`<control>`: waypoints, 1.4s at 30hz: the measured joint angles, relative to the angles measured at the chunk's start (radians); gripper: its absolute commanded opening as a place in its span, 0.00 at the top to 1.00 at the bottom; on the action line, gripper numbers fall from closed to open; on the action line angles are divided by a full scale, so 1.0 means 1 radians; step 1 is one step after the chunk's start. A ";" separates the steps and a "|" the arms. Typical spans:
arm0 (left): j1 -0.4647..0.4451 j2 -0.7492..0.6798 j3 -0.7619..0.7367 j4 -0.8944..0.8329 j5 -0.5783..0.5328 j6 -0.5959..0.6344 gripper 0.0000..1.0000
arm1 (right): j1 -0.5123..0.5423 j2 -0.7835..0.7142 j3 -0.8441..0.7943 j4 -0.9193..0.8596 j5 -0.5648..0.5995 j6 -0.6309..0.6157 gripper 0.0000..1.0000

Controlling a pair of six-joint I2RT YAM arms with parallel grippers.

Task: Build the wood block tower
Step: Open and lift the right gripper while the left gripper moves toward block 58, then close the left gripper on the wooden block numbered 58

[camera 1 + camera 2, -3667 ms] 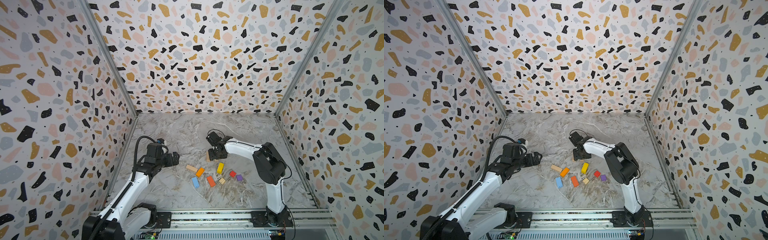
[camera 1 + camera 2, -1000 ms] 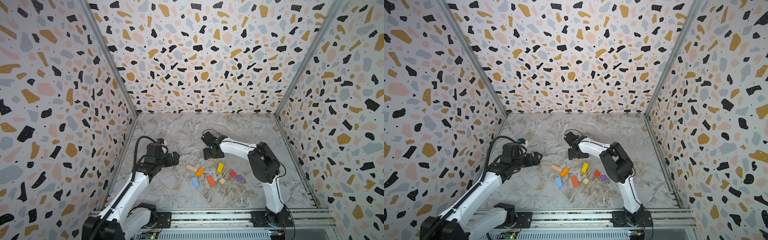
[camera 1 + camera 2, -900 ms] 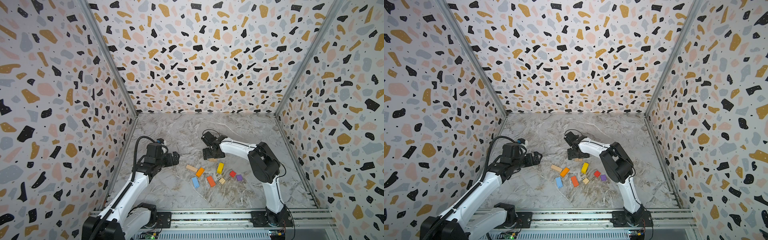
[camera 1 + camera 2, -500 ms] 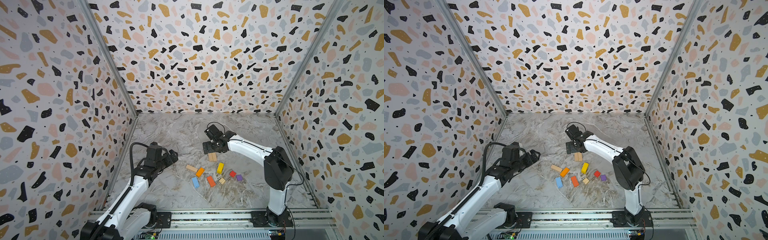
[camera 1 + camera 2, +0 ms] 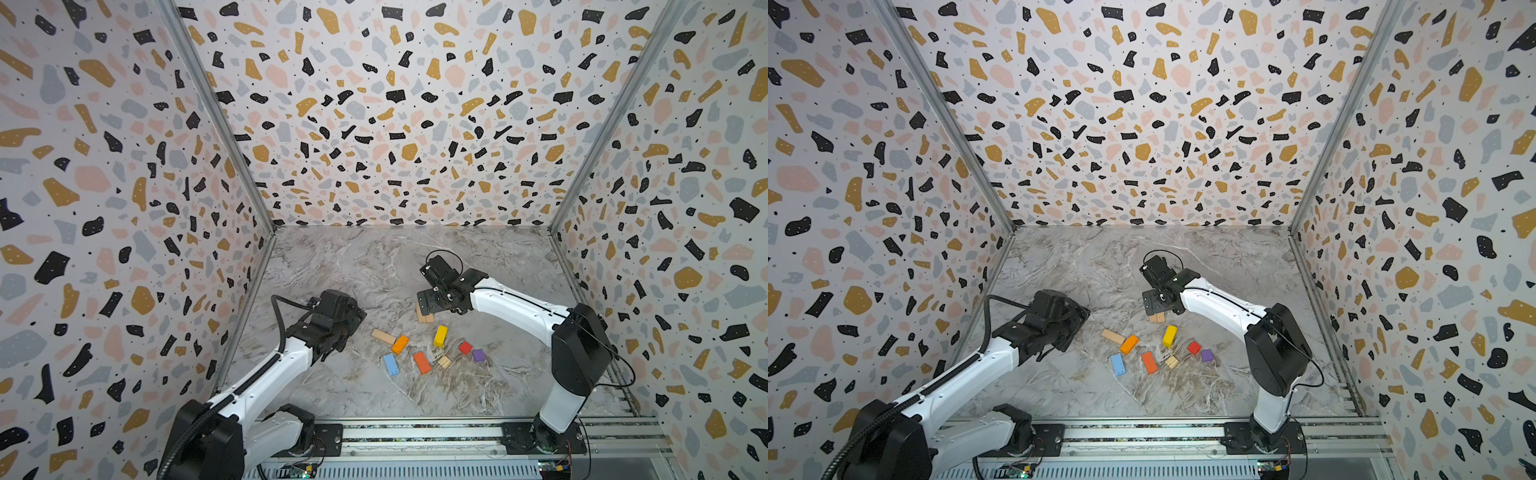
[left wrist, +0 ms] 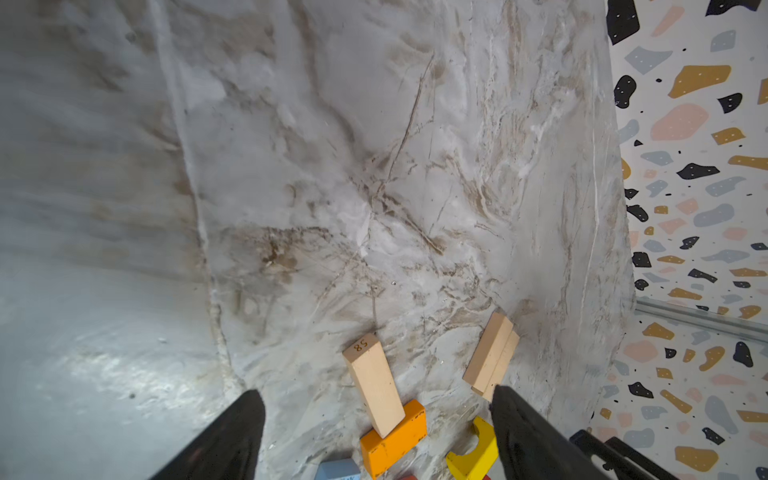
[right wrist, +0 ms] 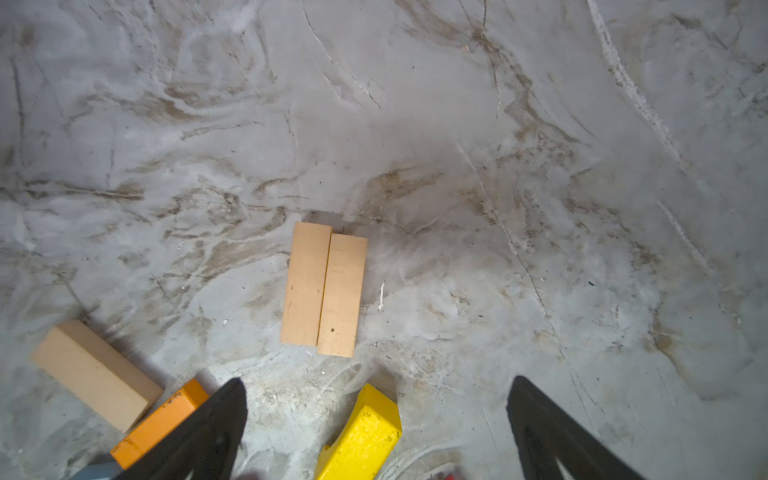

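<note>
Two tan wood blocks (image 5: 424, 317) (image 7: 324, 289) lie flat side by side on the marble floor. My right gripper (image 5: 431, 301) (image 7: 376, 381) hovers just above them, open and empty. Nearer the front lie loose blocks: a tan oblong (image 5: 383, 336) (image 6: 372, 382), an orange one (image 5: 400, 344), a yellow one (image 5: 440, 336) (image 7: 361, 436), a red cube (image 5: 465, 347), a purple cube (image 5: 478, 355), a tan cube (image 5: 444, 361), an orange-red oblong (image 5: 422, 363) and a blue one (image 5: 390, 365). My left gripper (image 5: 351, 326) (image 6: 374, 390) is open, pointing at the tan oblong from the left, apart from it.
Speckled walls (image 5: 124, 249) close in the floor on the left, back and right. A metal rail (image 5: 415, 432) with both arm bases runs along the front edge. Bare marble floor (image 5: 353, 266) lies behind the blocks.
My right gripper has opened, left a tan block beside the other one and risen off the pair. My left arm has dipped and swung towards the loose blocks.
</note>
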 measured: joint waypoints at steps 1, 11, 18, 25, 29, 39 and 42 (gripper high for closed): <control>-0.021 0.021 0.016 -0.002 -0.009 -0.021 0.20 | -0.003 -0.011 -0.019 0.003 0.006 -0.003 0.01; -0.171 0.200 0.118 0.023 -0.074 -0.187 0.26 | -0.039 -0.094 -0.102 0.036 0.030 -0.018 0.01; -0.199 0.280 0.123 0.024 -0.100 -0.260 0.28 | -0.063 -0.130 -0.143 0.060 0.028 -0.021 0.01; -0.203 0.373 0.137 0.031 -0.097 -0.295 0.33 | -0.075 -0.130 -0.163 0.081 0.027 -0.023 0.01; -0.206 0.412 0.172 0.033 -0.095 -0.305 0.36 | -0.080 -0.130 -0.176 0.085 0.026 -0.026 0.01; -0.230 0.476 0.201 0.040 -0.071 -0.338 0.42 | -0.099 -0.130 -0.197 0.105 0.020 -0.036 0.01; -0.240 0.480 0.201 0.031 -0.071 -0.345 0.45 | -0.104 -0.130 -0.199 0.109 0.015 -0.040 0.01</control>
